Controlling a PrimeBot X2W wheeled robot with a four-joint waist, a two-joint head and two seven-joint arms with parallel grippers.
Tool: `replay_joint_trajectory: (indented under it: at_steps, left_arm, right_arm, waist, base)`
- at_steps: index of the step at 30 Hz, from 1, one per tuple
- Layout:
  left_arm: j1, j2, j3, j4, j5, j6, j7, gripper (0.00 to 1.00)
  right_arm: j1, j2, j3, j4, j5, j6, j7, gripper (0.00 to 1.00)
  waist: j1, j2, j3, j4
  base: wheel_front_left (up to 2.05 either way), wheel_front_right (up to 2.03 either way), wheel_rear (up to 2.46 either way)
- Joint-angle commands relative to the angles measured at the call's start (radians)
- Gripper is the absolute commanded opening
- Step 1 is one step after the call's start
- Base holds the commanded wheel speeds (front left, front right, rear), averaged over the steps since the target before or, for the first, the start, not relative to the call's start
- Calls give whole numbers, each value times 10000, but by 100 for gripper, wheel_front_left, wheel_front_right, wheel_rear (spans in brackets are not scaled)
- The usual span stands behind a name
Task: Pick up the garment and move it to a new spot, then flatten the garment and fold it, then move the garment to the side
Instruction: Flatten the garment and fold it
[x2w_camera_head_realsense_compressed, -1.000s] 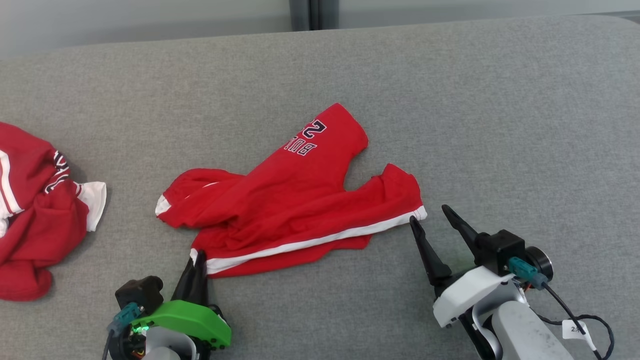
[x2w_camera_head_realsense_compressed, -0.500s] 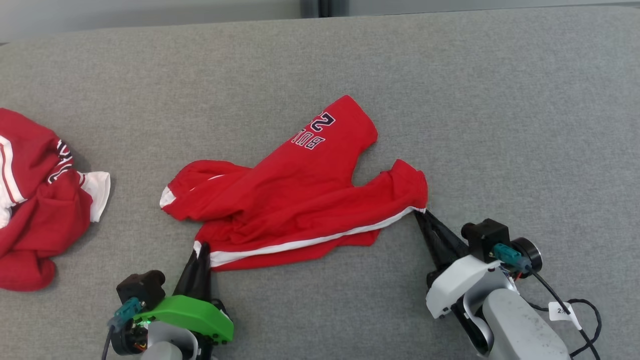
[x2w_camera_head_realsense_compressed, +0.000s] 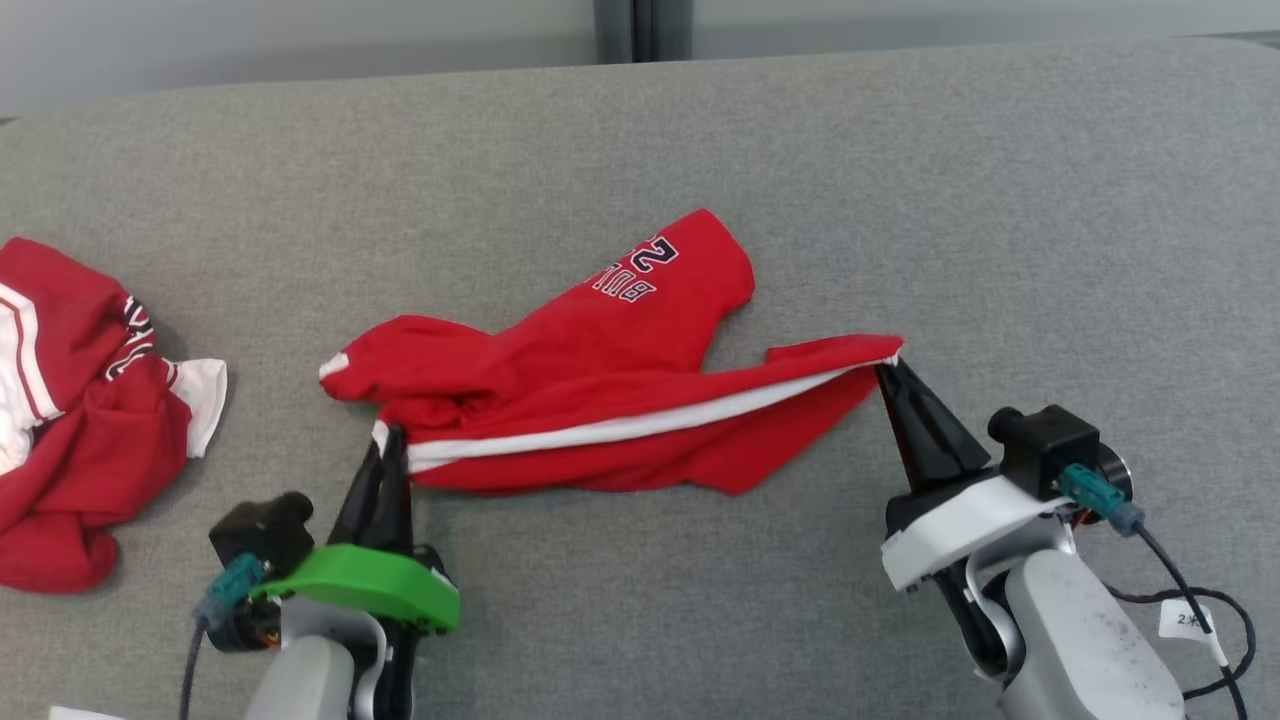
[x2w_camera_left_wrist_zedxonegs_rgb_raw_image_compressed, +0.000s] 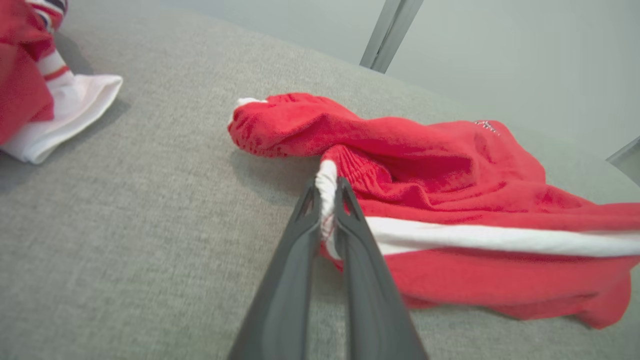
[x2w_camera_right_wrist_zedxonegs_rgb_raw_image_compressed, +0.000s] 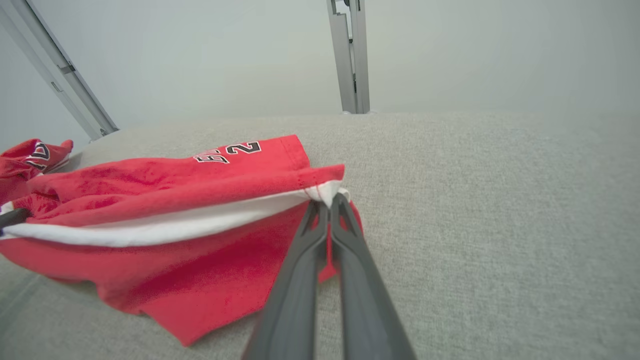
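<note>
The garment (x2w_camera_head_realsense_compressed: 600, 400) is a pair of red shorts with a white side stripe and dark lettering, lying mid-surface on the grey cloth. My left gripper (x2w_camera_head_realsense_compressed: 390, 440) is shut on its near-left corner, and the left wrist view shows the white hem pinched at the left gripper (x2w_camera_left_wrist_zedxonegs_rgb_raw_image_compressed: 327, 187). My right gripper (x2w_camera_head_realsense_compressed: 888, 368) is shut on the right corner, lifted a little, so the white-striped edge stretches taut between both. In the right wrist view the garment (x2w_camera_right_wrist_zedxonegs_rgb_raw_image_compressed: 165, 220) hangs from the right gripper (x2w_camera_right_wrist_zedxonegs_rgb_raw_image_compressed: 327, 200), its lower part sagging.
A second red and white garment (x2w_camera_head_realsense_compressed: 80, 420) lies crumpled at the far left edge. The grey padded surface (x2w_camera_head_realsense_compressed: 1000, 200) stretches open to the right and back. A pale wall with a metal post (x2w_camera_head_realsense_compressed: 640, 25) stands behind.
My right gripper closed on the garment's right corner and lifted it up and to the right. The striped edge pulled straight between the two grippers. The left grip stayed shut.
</note>
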Motion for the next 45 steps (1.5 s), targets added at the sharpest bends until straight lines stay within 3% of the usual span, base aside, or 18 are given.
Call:
replay_joint_trajectory:
  at_steps: [1,10,17,24,29,36,41,45]
  left_arm:
    - [-304,155,81,-297,47,24,-7,0]
    - [-1647,1126,-501,-2239,301,23,-7,0]
    - [-3225,2196,-1204,-2945,-364,23,349,0]
    - [-5076,2618,-950,-2862,-820,75,1520,0]
    - [-6575,2402,-760,-2173,-1168,173,2056,0]
    - [-9023,2130,-218,-470,-1321,382,1508,0]
    - [-10361,1702,289,755,-1907,358,846,0]
    - [-10370,1616,300,1532,-2025,196,431,0]
  right_arm:
    - [-47,-38,-80,-328,103,-3,-3,0]
    - [-880,-83,-338,-2270,385,-3,0,0]
    - [-1855,-1015,17,-3255,685,-5,-2,0]
    - [-3640,-1892,471,-2912,608,-5,0,0]
    - [-5451,-1984,705,-1938,370,-6,-1,0]
    - [-8201,-1624,345,-585,-775,-8,0,0]
    - [-9455,-1193,-278,-386,-1487,-9,-1,0]
    - [-9363,-836,-276,-143,-1488,-9,-1,0]
  waist:
    - [0,-1,-270,-113]
    - [0,-1,-1024,-633]
    - [0,-1,-1337,-1114]
    - [0,-1,-462,-1588]
    - [0,-1,807,-1778]
    - [0,-1,2287,-1879]
    - [0,-1,2660,-1894]
    - [0,-1,2627,-1898]
  base:
    - [0,0,0]
    - [0,0,0]
    - [0,0,0]
    - [0,0,0]
    - [0,0,0]
    - [0,0,0]
    - [0,0,0]
    - [0,0,0]
